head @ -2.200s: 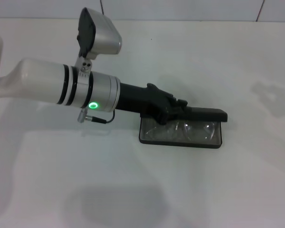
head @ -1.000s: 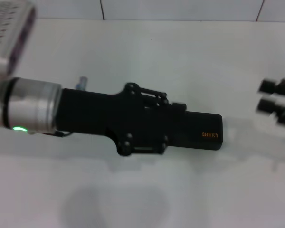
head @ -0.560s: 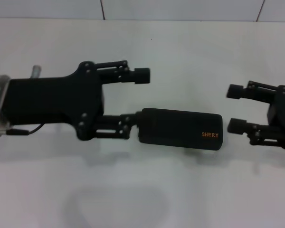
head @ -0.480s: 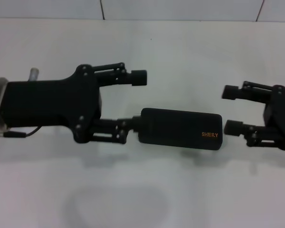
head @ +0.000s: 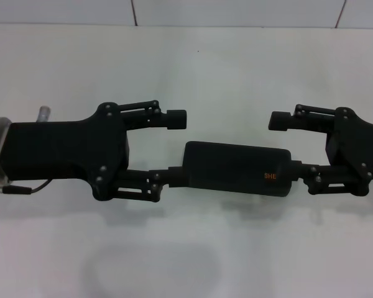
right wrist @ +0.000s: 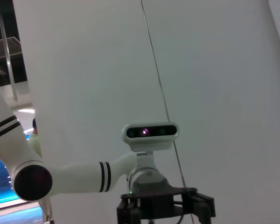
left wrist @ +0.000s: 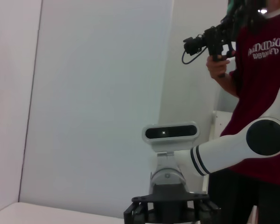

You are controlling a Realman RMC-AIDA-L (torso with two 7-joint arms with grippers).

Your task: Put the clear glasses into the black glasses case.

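Observation:
The black glasses case (head: 235, 168) lies closed on the white table in the head view, with gold lettering near its right end. The clear glasses are hidden. My left gripper (head: 173, 148) is open above the case's left end, its nearer finger (head: 163, 178) high over that end and its farther finger off to the side, over bare table. My right gripper (head: 290, 146) is open above the right end, its nearer finger (head: 303, 172) high over the case. The left wrist view shows the right gripper (left wrist: 171, 212) head-on; the right wrist view shows the left gripper (right wrist: 165, 206).
The white table (head: 236, 62) stretches bare around the case, with a tiled wall behind it. In the left wrist view a person in a maroon shirt (left wrist: 259, 93) stands behind the right arm, holding a camera rig.
The case, open with the glasses inside, is now closed. My left gripper drew back to the left and opened. My right gripper came in from the right and is now high above the case's right end.

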